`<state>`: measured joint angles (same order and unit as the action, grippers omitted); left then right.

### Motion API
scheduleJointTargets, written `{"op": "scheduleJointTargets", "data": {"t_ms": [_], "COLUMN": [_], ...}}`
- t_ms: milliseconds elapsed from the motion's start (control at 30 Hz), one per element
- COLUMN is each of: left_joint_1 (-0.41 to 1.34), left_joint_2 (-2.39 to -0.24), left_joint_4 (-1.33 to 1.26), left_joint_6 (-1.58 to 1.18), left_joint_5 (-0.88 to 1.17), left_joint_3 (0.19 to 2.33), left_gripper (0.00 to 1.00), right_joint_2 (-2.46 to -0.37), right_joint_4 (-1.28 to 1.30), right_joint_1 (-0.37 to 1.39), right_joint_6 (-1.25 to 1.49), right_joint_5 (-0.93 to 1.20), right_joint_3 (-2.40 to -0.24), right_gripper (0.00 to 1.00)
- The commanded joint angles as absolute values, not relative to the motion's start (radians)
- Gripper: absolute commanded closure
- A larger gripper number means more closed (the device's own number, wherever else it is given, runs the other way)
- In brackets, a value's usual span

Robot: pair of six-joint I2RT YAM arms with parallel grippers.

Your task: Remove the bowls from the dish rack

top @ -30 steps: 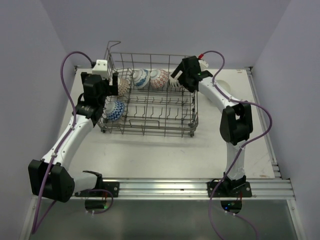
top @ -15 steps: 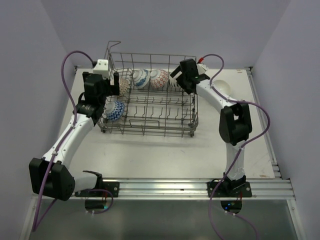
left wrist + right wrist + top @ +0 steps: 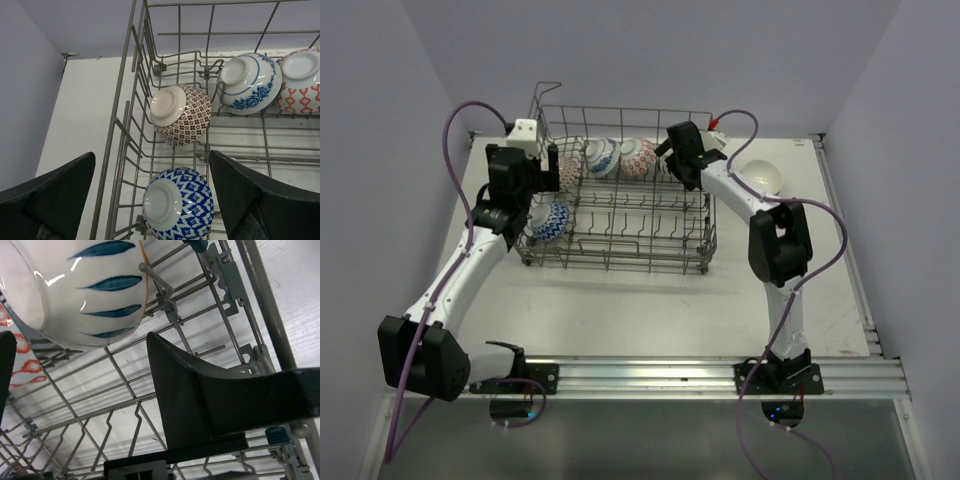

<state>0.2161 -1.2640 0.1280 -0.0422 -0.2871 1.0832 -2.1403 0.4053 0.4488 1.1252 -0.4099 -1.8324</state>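
Spotting blue, brown, red patterned bowls on edge, feet toward 10 o'clock; rack lying 9-to-3; left gripper, right gripper fingers spread.

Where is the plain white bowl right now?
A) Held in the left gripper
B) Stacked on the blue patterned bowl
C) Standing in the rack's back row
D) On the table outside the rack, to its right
D: in the top view the plain white bowl rests on the table just beyond the right wall of the dish rack, not inside it.
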Motion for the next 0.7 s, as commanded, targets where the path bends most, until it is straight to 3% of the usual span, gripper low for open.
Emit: {"op": "scheduleJointTargets", "data": {"t_ms": [0,667], "left_joint_1": [0.213,0.215], "left_joint_2": [-1.261,-1.272], "left_joint_4": [0.118,0.120], "left_joint_6": [-0.058,-0.071], "left_joint_5": [-0.278,-0.253], "left_joint_3": [1.129,1.131], "left_gripper": [0.00,0.00], "right_joint_2": [-2.151,-2.190], "right_joint_4": [0.476,0.380], "right_joint_1": [0.454,0.469], "right_joint_6": [1.192,1.319], "right_joint_5": [-0.535,-0.609], "right_joint_3": [-1.855,-1.830], "right_gripper": [0.01,0.04]}}
